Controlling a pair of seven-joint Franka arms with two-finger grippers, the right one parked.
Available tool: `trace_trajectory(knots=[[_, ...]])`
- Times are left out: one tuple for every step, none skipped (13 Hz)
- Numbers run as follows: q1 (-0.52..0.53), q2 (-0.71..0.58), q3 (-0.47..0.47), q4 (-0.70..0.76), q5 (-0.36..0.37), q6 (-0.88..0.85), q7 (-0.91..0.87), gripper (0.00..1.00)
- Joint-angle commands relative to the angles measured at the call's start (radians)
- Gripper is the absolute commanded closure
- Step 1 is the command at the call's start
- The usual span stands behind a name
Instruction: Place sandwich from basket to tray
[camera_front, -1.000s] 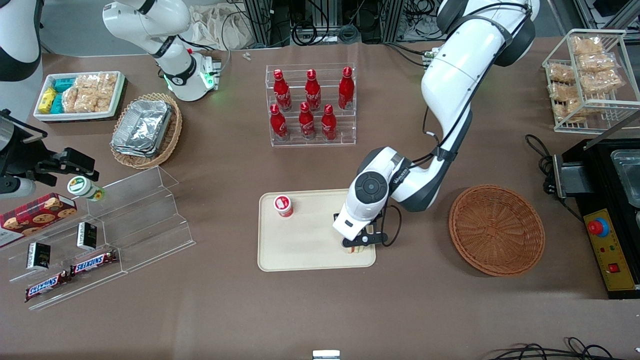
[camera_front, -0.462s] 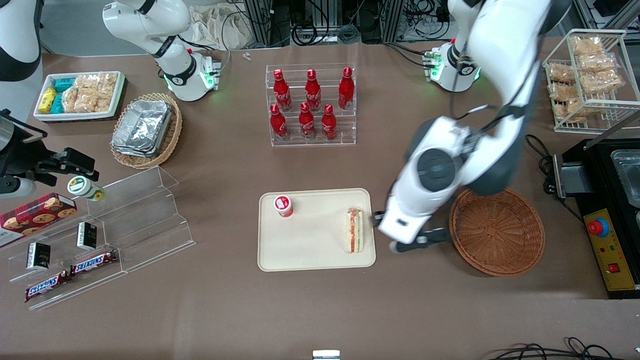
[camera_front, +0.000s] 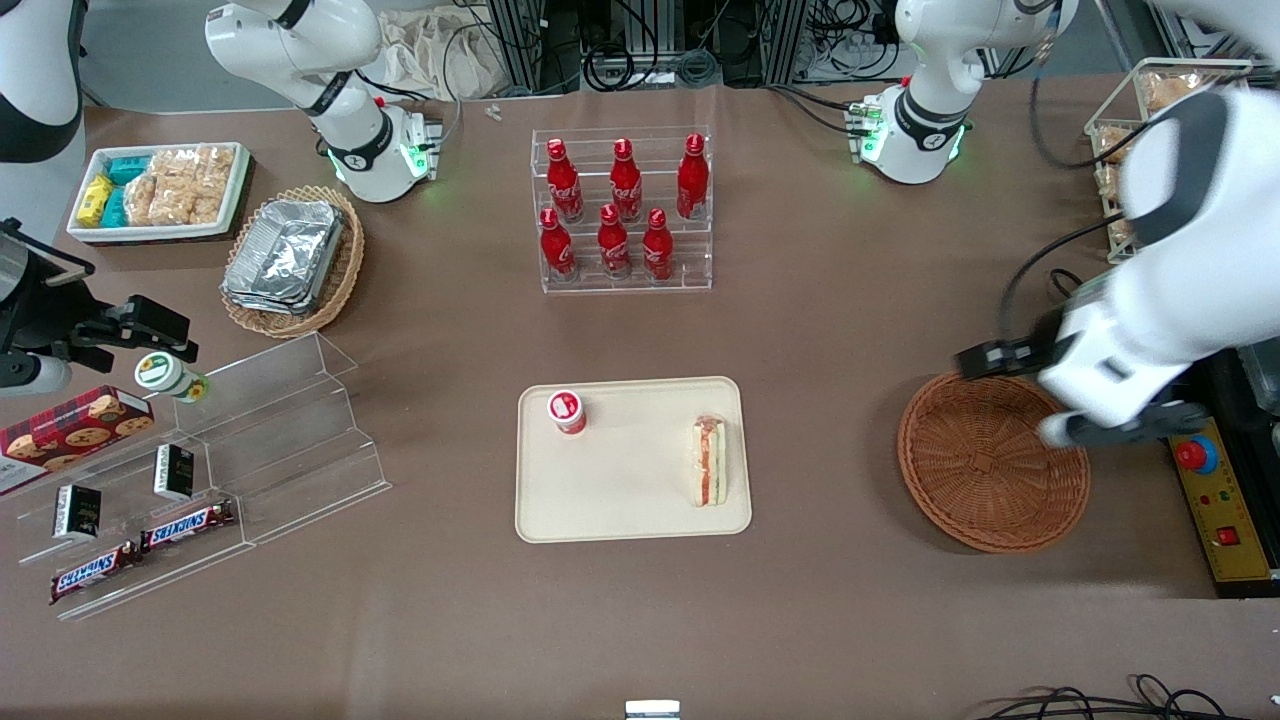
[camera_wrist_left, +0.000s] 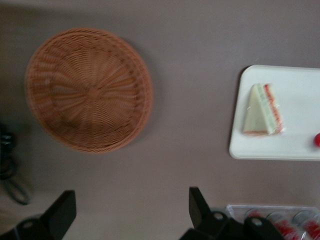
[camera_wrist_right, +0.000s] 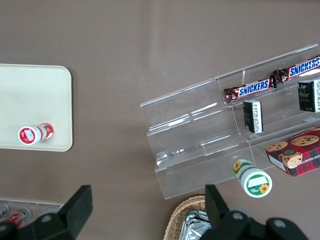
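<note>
Triangular white-bread sandwich (camera_front: 709, 461) lying flat on beige rectangular plastic tray (camera_front: 620, 515), well apart from round reddish-brown wicker basket (camera_front: 990, 462); left gripper (camera_wrist_left: 129, 212) raised above basket's working-arm edge, fingers (camera_wrist_left: 198, 205) spread, grasping nothing.

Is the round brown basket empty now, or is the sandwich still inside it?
Empty. The basket shows only bare weave; the sandwich lies on the tray. The open tool hovers above the basket.
</note>
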Motion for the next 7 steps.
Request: trace_trajectory(knots=[[0.001, -0.189, 0.100, -0.259, -0.023, 0.106, 0.201, 0.00], [0.001, -0.228, 0.128, -0.321, -0.009, 0.160, 0.257, 0.00], [0.003, -0.245, 0.134, -0.352, 0.001, 0.189, 0.285, 0.00], [0.006, -0.236, 0.134, -0.343, 0.026, 0.188, 0.286, 0.00], [0.006, -0.222, 0.133, -0.321, 0.060, 0.183, 0.289, 0.00], [0.006, -0.205, 0.130, -0.294, 0.077, 0.172, 0.305, 0.00], [0.006, -0.183, 0.129, -0.259, 0.068, 0.157, 0.309, 0.00]])
